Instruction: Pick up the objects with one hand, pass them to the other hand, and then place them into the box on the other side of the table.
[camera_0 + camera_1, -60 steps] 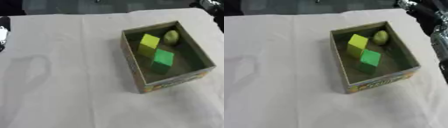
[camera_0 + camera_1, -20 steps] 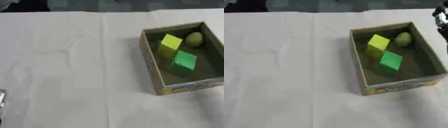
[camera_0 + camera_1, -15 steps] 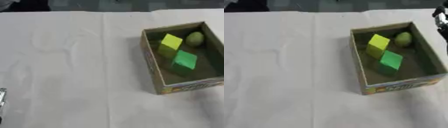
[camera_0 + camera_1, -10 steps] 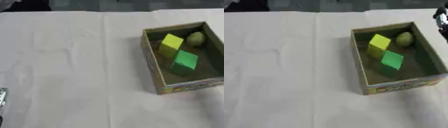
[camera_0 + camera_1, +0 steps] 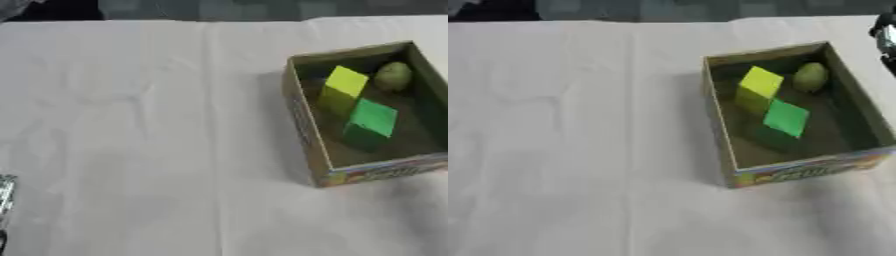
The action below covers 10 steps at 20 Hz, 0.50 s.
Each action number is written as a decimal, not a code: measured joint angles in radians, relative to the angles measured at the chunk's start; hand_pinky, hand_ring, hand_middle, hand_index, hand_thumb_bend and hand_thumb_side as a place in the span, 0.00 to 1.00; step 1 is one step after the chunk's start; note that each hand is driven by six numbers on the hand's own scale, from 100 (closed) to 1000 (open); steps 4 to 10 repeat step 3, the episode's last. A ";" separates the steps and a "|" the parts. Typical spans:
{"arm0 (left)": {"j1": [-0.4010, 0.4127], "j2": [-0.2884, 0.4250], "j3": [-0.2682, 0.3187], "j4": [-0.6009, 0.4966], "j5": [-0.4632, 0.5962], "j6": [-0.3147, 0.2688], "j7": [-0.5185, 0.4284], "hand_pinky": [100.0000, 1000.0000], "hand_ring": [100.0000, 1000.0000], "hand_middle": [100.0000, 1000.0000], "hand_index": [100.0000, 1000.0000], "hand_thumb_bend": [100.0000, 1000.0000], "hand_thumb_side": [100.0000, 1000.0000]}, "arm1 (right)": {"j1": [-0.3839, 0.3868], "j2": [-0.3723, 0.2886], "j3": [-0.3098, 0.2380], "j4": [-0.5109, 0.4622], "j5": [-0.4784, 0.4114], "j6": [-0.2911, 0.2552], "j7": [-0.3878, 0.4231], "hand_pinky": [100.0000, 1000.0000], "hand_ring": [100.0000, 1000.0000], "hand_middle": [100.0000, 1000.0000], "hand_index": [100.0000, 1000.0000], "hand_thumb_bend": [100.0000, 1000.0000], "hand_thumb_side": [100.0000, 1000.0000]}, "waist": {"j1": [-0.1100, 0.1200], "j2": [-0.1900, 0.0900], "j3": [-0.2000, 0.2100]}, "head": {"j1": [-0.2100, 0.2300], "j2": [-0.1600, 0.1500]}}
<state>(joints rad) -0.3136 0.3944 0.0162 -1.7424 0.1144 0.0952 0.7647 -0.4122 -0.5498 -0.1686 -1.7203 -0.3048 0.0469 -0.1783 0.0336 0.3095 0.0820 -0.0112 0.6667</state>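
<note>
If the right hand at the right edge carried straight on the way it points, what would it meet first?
Hard to say: only a dark sliver of the right hand shows, so its direction is unclear. If it moves inward, the box and its far right wall come first; depth is uncertain.

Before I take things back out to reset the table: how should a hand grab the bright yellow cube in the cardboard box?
Come from above, since the cardboard box walls block any side approach. Pinch the yellow cube across two opposite upright faces near its top. It sits turned, corner toward the green cube close by, so probably pick the pair of faces clear of that and of the box's left wall.
</note>
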 measured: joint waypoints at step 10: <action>0.004 -0.006 0.002 0.000 0.000 0.000 0.001 0.84 0.67 0.61 0.81 0.22 0.75 | 0.000 0.000 0.000 0.000 0.000 0.000 0.000 0.95 0.77 0.91 0.91 0.07 0.30 | 0.000 0.000 0.000 | 0.006 0.001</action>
